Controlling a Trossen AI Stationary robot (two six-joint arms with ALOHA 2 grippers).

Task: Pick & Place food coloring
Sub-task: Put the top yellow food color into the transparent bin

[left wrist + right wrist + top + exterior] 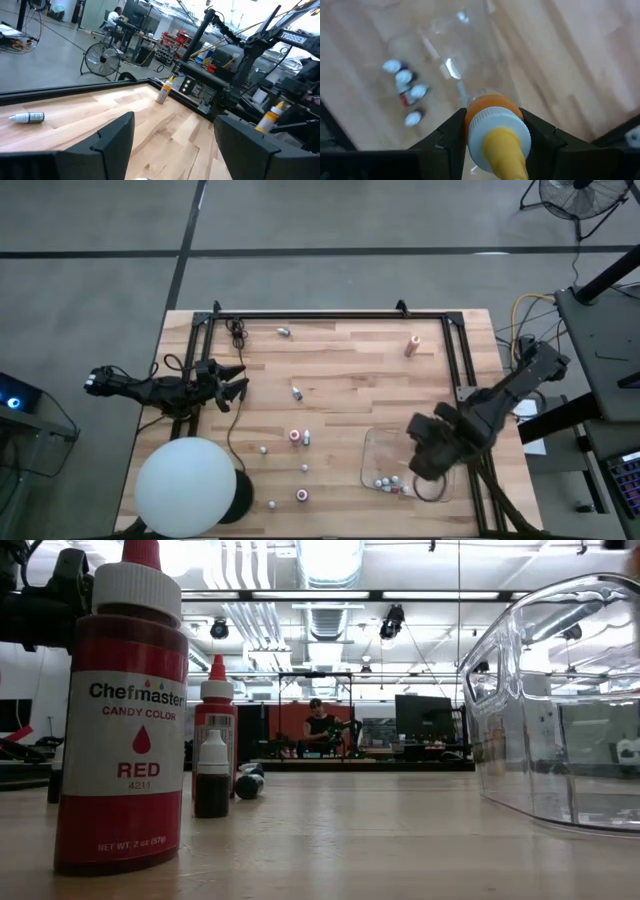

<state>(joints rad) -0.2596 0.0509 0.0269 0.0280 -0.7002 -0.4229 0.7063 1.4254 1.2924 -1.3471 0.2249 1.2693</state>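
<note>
1. The right gripper [432, 458] hangs over the clear tray [372, 448] at the near right part of the table [350, 380].
2. Its two dark fingers [451, 135] squeeze a little orange bottle with a white collar and a yellow tip [496, 131]. The bottle is up in the air over the tray.
3. A few small bottles [388, 483] already lie together in the tray. They have white caps, and one shows some red.
4. The left gripper [232, 383] waits at the left side of the table. Its fingers stand wide apart with nothing between them.
5. More food coloring bottles are spread on the wood. One orange bottle [411, 345] stands near the far right corner.
6. A small one lies near the far edge [284, 332], and another sits in the middle [297, 392].
7. A red-capped bottle [294, 436] and a little white one [306, 438] sit just beside each other. A few tiny ones dot the near part of the table.
8. A big white ball [185, 486] fills the near left corner.
9. From table height, a red bottle marked "Chefmaster RED" [124, 720] stands very close to the camera.
</note>
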